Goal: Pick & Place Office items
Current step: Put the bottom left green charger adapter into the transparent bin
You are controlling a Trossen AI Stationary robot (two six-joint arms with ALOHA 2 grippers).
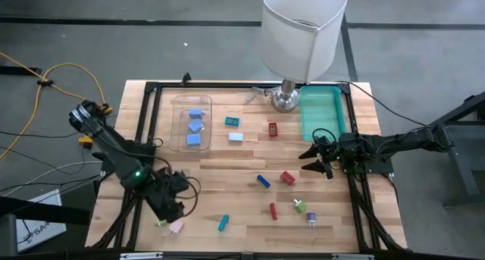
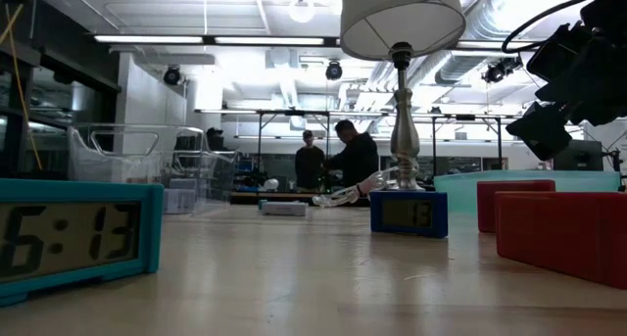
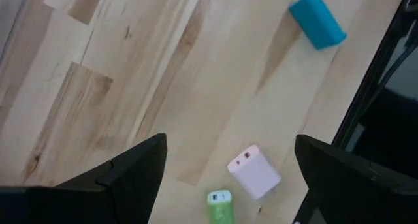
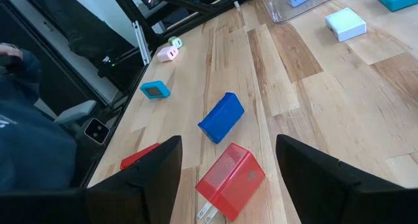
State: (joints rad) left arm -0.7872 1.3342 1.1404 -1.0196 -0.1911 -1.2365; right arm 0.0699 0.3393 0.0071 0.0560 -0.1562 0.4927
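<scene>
Surface: pale wooden tabletop point(image 1: 227, 176) inside a black frame, grey floor around it in the high view.
Target pieces: small pale pink plug-shaped block point(image 3: 254, 172) and small green block point(image 3: 220, 206) lie almost touching at the lower left of the high view, by the table's front edge; both sit between the left wrist view's dark fingers.
Nearby: teal cylinder-like piece point(image 1: 223, 223) lies a little to their right in the high view.
Left gripper point(image 1: 173, 214): fingers spread wide, nothing pinched, poised over the pink and green pair.
Doing it well: my judgement is to centre on one piece only, probably the pink one, and turn the wrist so the fingers close on it without catching the green neighbour.
Other pieces: red block point(image 4: 230, 179) and dark blue block point(image 4: 221, 117) lie mid-table; light blue blocks point(image 1: 195, 126) rest in a clear plastic tray point(image 1: 176, 107) at upper centre-left.
Right gripper point(image 1: 317, 157): spread, empty, waiting at centre right, near a teal bin point(image 1: 307, 122).
Lamp: white-shaded lamp point(image 1: 301, 29) stands at the top centre.
</scene>
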